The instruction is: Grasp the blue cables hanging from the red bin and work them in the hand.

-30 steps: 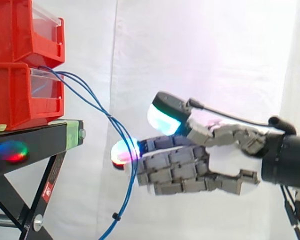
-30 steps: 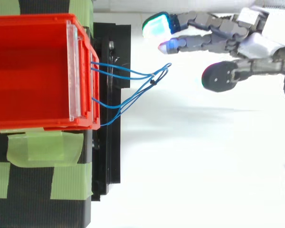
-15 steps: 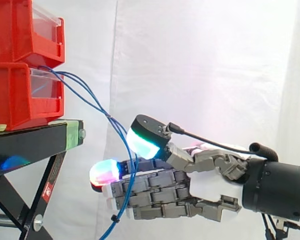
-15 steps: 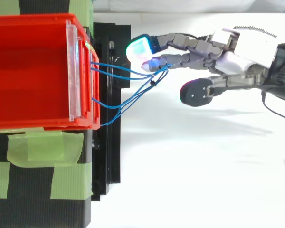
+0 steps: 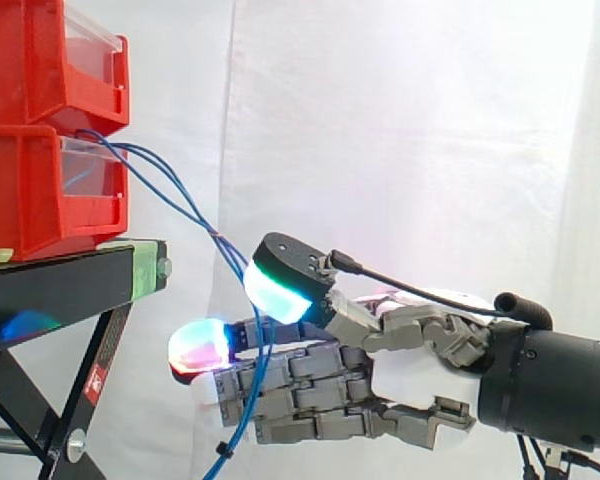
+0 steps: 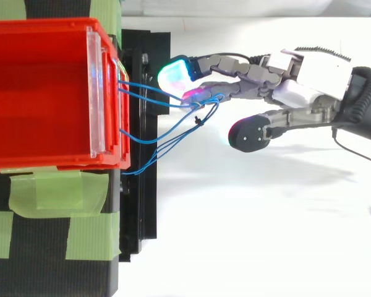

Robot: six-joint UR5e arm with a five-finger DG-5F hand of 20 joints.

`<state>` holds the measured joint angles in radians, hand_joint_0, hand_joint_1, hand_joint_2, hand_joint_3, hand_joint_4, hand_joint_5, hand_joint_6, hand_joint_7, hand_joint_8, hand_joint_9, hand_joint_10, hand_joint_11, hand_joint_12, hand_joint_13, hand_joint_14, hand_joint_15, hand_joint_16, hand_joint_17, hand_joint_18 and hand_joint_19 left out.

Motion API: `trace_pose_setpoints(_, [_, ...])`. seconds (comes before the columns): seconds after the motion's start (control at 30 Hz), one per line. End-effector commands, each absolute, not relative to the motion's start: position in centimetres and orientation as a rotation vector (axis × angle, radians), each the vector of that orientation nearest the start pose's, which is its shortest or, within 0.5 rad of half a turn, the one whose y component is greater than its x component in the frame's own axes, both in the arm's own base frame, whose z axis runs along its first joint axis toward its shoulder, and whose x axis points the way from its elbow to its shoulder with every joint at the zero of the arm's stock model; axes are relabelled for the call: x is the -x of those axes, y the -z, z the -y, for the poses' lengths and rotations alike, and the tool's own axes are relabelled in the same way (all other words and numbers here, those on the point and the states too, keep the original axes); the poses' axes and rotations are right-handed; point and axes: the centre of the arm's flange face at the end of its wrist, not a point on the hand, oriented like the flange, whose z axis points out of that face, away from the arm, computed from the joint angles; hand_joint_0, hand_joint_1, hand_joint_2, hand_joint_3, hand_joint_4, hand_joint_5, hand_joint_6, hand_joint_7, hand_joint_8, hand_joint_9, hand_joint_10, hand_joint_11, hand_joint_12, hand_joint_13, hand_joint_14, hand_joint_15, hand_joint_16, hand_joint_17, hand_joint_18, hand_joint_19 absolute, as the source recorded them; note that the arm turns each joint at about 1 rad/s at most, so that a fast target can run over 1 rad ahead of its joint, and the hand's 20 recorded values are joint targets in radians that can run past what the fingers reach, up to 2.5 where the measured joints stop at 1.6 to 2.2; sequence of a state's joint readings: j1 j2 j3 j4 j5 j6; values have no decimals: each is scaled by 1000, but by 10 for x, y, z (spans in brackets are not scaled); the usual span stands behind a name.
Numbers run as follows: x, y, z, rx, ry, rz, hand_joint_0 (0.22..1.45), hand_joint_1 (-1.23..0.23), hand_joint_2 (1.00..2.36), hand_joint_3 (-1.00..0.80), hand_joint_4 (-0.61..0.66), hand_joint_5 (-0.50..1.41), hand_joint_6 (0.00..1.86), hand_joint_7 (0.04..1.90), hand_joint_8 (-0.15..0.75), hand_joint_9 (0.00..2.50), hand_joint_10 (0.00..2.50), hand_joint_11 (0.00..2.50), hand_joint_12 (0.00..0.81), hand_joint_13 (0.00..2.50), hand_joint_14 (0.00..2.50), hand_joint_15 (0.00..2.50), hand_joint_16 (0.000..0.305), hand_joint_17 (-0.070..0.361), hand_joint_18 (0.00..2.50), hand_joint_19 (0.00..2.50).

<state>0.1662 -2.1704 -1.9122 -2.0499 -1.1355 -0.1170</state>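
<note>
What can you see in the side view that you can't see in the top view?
From the side: the upper red bin sits stacked on the lower red bin, both on a black stand, and the blue cables droop down past the fingers.
From the top: the upper red bin's bare inside, green tape on the stand, and the cables leaving the bins' front at separate spots.
Both: the hand with straight fingers reaching in among the blue cables.

Grey jointed hand (image 6: 309, 71) had a white shell. Its pads (image 5: 278, 290) glowed green, cyan, magenta. The wrist (image 5: 550, 385) was black.
</note>
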Motion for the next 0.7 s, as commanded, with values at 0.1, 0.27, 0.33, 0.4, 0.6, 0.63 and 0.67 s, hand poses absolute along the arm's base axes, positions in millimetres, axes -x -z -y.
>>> trace_pose_setpoints(0.1, [-596, -112, 74, -1180, -1022, -956, 868, -543, 1005, -855, 297, -89, 5, 676, 359, 680, 9, 511, 386, 607, 10, 377, 39, 87, 355, 108])
trace_pose_setpoints(0.27, [-596, -111, 74, -1181, -1021, -960, 870, -542, 1007, -853, 303, -80, 6, 681, 370, 765, 10, 679, 405, 715, 13, 483, 39, 88, 455, 140])
trace_pose_setpoints(0.33, [-596, -111, 74, -1181, -1024, -960, 873, -541, 1006, -852, 304, -77, 6, 682, 375, 825, 14, 794, 418, 803, 15, 584, 39, 87, 514, 164])
trace_pose_setpoints(0.4, [-596, -111, 73, -1178, -1028, -967, 876, -542, 1006, -854, 306, -73, 6, 687, 375, 849, 12, 863, 427, 867, 18, 679, 39, 88, 547, 180])
trace_pose_setpoints(0.6, [-597, -111, 71, -1167, -1046, -985, 879, -542, 1006, -856, 304, -70, 6, 700, 369, 891, 9, 1149, 448, 1015, 19, 979, 41, 93, 611, 275])
trace_pose_setpoints(0.63, [-597, -112, 70, -1162, -1052, -989, 880, -541, 1005, -859, 301, -72, 8, 714, 368, 895, 7, 1227, 449, 1043, 18, 1059, 43, 96, 641, 319])
trace_pose_setpoints(0.67, [-598, -112, 69, -1155, -1060, -996, 878, -542, 1005, -865, 298, -73, 7, 729, 363, 895, 6, 1288, 446, 1059, 16, 1107, 44, 98, 658, 353])
